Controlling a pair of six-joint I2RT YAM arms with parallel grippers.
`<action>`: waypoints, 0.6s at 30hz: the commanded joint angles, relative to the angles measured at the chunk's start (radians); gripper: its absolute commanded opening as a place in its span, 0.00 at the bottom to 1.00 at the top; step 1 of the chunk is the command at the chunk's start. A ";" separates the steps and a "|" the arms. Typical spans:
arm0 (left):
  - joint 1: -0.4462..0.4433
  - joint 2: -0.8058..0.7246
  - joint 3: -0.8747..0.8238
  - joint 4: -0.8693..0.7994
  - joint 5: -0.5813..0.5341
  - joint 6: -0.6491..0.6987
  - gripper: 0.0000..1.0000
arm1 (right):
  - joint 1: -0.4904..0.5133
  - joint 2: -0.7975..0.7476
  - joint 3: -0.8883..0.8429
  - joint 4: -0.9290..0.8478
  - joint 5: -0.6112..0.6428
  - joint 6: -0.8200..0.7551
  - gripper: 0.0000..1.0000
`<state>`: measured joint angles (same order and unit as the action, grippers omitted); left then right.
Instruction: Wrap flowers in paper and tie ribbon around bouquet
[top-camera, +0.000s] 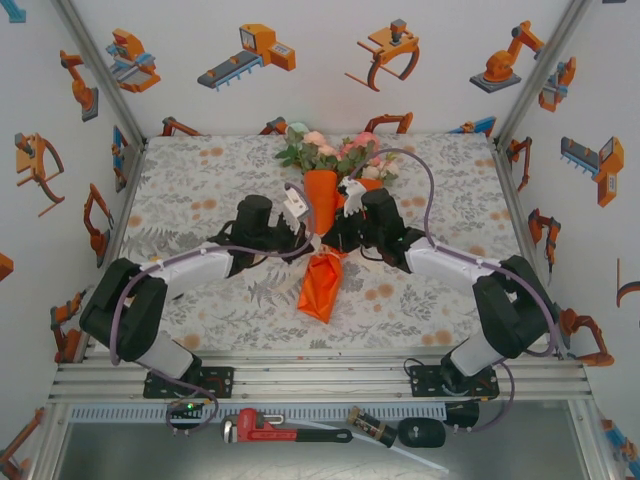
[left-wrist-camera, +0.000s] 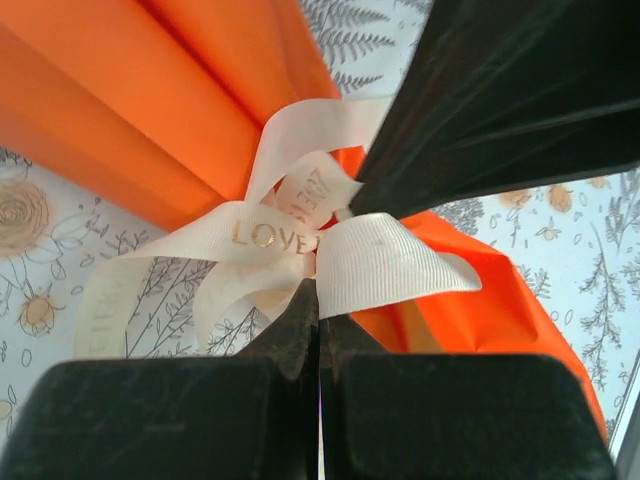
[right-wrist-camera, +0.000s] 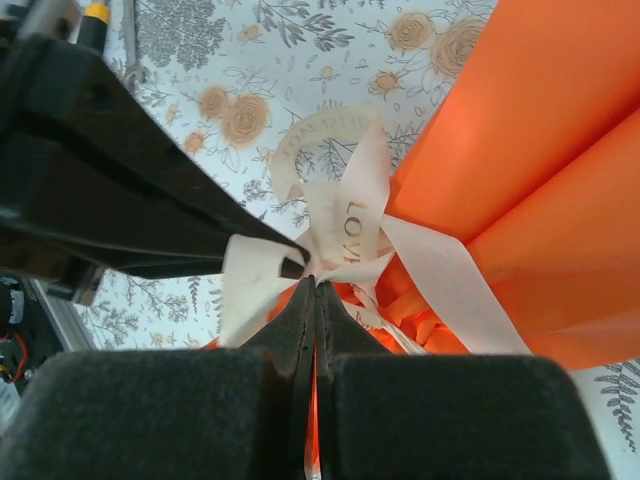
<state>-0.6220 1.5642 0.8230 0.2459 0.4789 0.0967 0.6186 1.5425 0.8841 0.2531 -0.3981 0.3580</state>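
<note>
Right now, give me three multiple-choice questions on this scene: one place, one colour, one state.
1. The flowers lie at the bouquet's: A far end, B near end, C left side.
2. The paper is: A blue, B orange, C white.
3. The left tool is: A wide open, B shut on the ribbon, C gripping a bloom.
Answers: 1 A, they sit at its far end in the top view. 2 B, it shows bright orange. 3 B, it is closed, pinching the ribbon.

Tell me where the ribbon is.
In both wrist views the ribbon is tied around the narrow waist of the paper, at the middle of the table, pinched by the left gripper and right gripper.
</note>
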 joint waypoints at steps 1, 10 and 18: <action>0.000 0.028 0.046 -0.023 -0.025 -0.022 0.00 | 0.004 -0.031 0.001 0.075 -0.061 0.034 0.00; 0.000 0.061 0.073 -0.056 -0.136 -0.047 0.04 | 0.001 -0.052 -0.015 0.037 -0.020 0.036 0.00; 0.001 -0.080 -0.005 -0.013 -0.129 -0.035 0.27 | -0.008 -0.052 -0.015 -0.018 0.057 0.030 0.00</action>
<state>-0.6212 1.5612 0.8440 0.2146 0.3626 0.0593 0.6170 1.5311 0.8761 0.2481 -0.3866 0.3862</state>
